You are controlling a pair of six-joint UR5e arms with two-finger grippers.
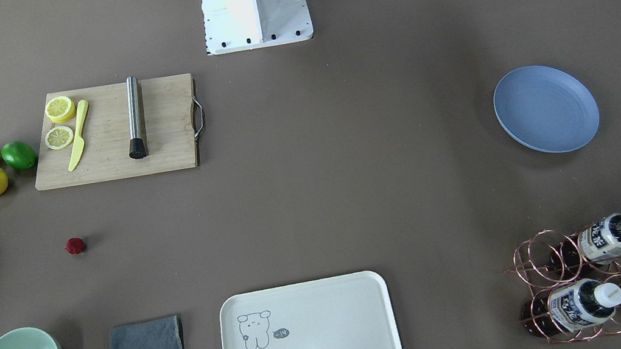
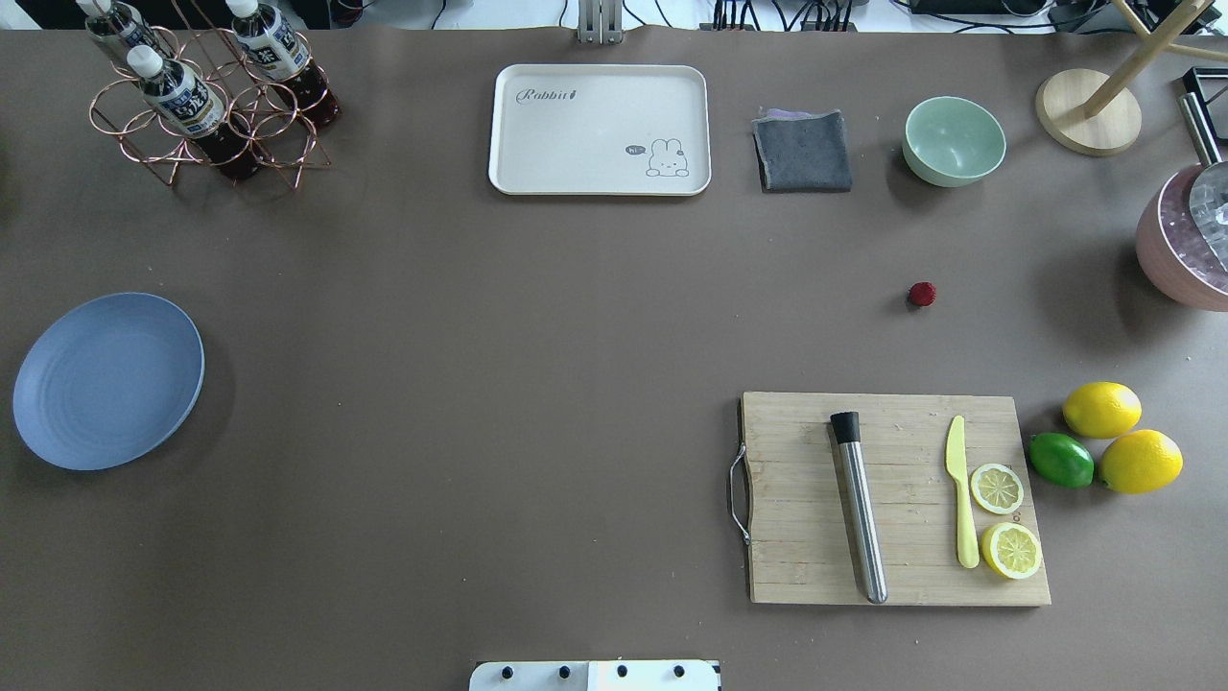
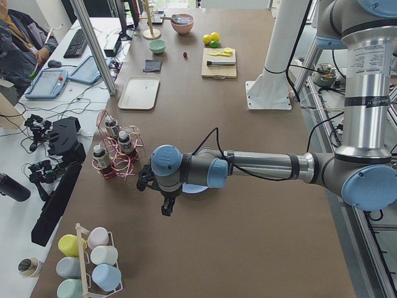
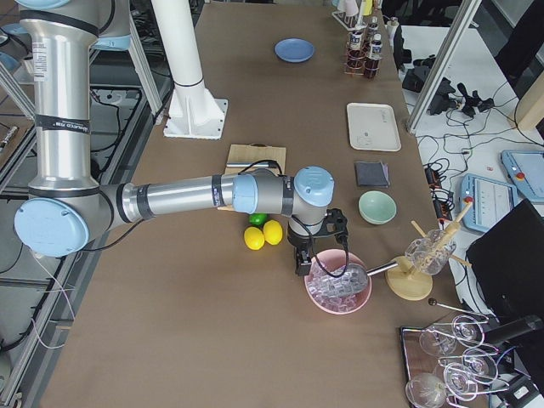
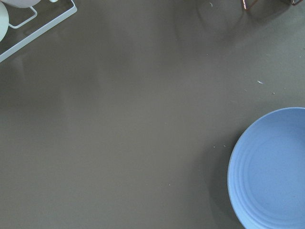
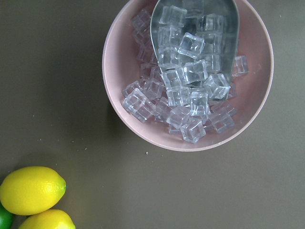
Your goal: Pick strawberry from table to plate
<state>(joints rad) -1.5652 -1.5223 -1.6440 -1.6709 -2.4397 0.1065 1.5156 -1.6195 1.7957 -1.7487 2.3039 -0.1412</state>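
The strawberry (image 1: 75, 246) (image 2: 922, 294) lies alone on the bare table (image 2: 480, 336), between the mint bowl and the cutting board. The blue plate (image 1: 545, 108) (image 2: 107, 380) (image 5: 269, 171) sits empty at the opposite end. My left gripper (image 3: 166, 208) hangs just beside the plate, seen only in the exterior left view. My right gripper (image 4: 302, 259) hovers by the pink ice bowl, far from the strawberry, seen only in the exterior right view. I cannot tell whether either gripper is open or shut. Neither wrist view shows its fingers.
A cutting board (image 2: 892, 499) carries a steel muddler, a yellow knife and lemon slices. Two lemons (image 2: 1103, 409) and a lime lie beside it. A mint bowl (image 2: 954, 140), grey cloth (image 2: 802, 151), cream tray (image 2: 600, 130), bottle rack (image 2: 206, 96) and pink ice bowl (image 6: 188, 76) line the edges.
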